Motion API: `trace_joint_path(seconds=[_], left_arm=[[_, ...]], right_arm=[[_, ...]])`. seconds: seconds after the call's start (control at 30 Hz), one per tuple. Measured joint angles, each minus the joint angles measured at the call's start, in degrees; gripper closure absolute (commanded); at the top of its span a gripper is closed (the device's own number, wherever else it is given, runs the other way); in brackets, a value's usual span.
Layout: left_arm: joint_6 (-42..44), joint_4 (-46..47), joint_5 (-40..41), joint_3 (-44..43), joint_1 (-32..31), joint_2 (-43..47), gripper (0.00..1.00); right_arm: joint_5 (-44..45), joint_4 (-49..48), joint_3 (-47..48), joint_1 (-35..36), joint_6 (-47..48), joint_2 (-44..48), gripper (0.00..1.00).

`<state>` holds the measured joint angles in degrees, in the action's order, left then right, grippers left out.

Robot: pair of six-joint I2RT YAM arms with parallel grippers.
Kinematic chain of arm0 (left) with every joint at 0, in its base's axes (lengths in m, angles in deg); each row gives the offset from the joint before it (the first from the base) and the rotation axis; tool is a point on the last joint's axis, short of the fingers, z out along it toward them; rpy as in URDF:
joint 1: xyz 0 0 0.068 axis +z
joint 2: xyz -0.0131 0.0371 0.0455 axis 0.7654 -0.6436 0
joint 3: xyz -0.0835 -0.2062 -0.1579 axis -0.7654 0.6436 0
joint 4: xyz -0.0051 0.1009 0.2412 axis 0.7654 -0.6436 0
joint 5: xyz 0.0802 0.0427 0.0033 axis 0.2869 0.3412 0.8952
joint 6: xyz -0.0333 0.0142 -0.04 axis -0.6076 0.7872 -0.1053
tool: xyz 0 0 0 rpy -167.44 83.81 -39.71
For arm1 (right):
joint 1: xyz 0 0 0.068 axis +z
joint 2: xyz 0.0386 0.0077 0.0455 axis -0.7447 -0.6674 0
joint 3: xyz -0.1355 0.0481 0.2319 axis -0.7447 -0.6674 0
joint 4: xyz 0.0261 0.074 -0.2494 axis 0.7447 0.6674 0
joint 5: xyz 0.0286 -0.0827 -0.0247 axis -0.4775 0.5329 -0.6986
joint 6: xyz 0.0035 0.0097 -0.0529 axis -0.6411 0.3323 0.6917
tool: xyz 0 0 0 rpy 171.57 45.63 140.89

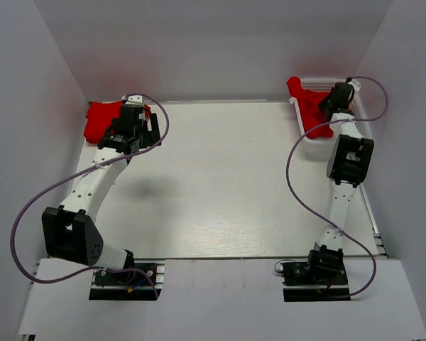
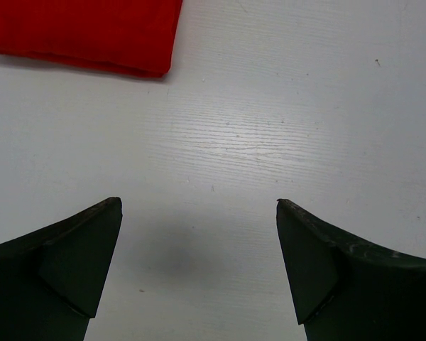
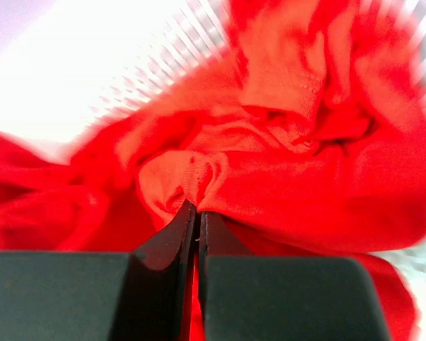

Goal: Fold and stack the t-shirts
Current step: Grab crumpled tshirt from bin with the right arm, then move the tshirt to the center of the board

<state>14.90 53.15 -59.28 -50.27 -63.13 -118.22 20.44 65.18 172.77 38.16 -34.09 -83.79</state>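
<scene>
Over at the far right corner, the right gripper (image 3: 197, 213) is down in the white mesh basket (image 1: 323, 84), jaws squeezed nearly together on a pinch of the crumpled t-shirt (image 3: 298, 177). That red cloth is bunched up in the basket and spills over its left rim. On the other side, the left gripper (image 2: 199, 263) hangs over the bare table (image 2: 284, 128) with its jaws spread wide, holding nothing. Just beyond it, at the far left corner, the folded t-shirt (image 2: 92, 32) lies flat, clear of the fingers.
</scene>
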Motion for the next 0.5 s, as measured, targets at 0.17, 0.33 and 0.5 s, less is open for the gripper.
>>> trace_joint_path(seconds=[0.17, 0.33, 0.5], left_arm=[[0.02, 1.01, -0.66, 0.0, 0.0, 0.04, 0.0], [0.02, 1.77, -1.53, 0.0, 0.0, 0.94, 0.0], [0.02, 2.21, -2.51, 0.0, 0.0, 2.49, 0.0]], right_arm=[[1.07, -0.13, -5.6, -0.02, 3.67, 14.03, 1.0], [1.46, -1.46, -5.81, 0.04, 6.88, 25.81, 1.0], [0.92, -1.18, -4.22, 0.02, 9.29, 32.63, 1.0]])
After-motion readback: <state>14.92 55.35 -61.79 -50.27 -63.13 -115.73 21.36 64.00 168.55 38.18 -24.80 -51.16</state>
